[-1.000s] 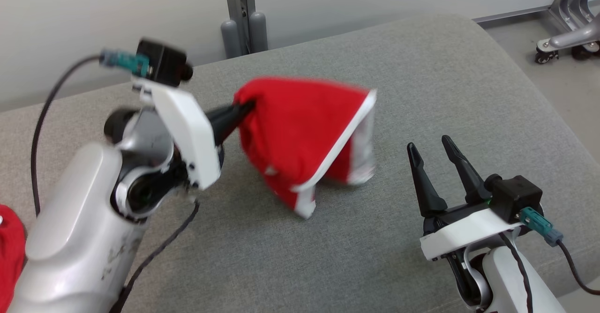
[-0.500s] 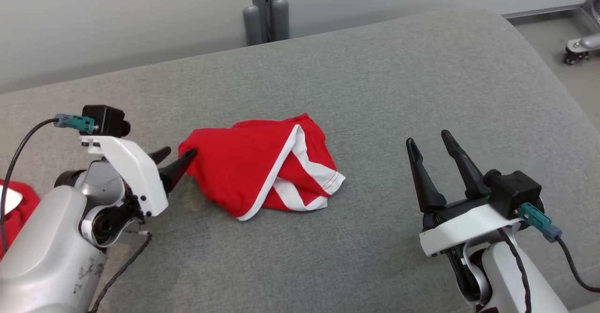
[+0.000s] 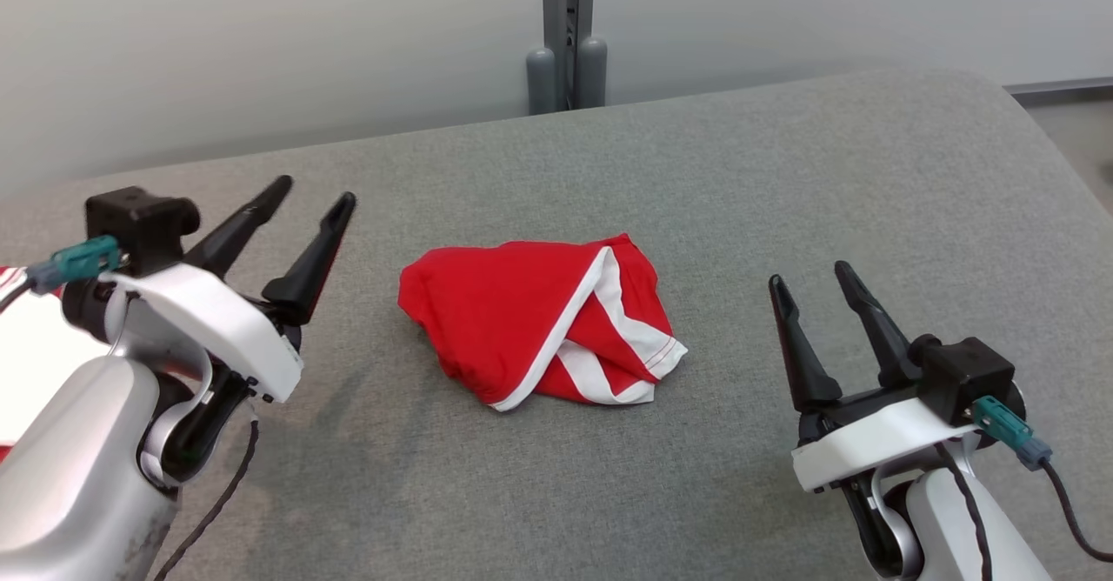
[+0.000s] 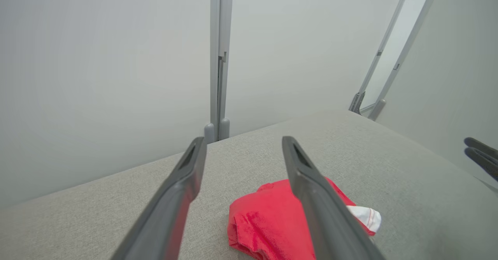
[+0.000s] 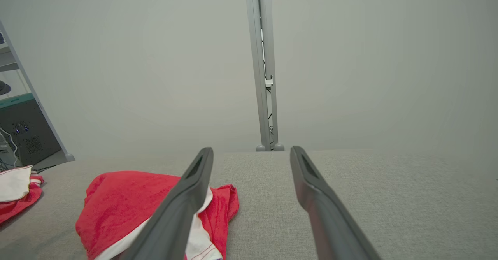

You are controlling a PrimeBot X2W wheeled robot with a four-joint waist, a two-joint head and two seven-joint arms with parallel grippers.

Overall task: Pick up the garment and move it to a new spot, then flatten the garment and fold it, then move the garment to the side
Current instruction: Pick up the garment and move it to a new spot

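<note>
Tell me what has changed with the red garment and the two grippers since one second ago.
The left gripper let go of the red garment, which it had held lifted, then opened and drew back to its own side. The garment now lies crumpled on the grey surface, touching neither gripper. The right gripper stayed open and idle at its side.

Garment (image 3: 539,329) on cushion (image 3: 783,172), between left end effector (image 3: 315,190) and right end effector (image 3: 809,275).
</note>
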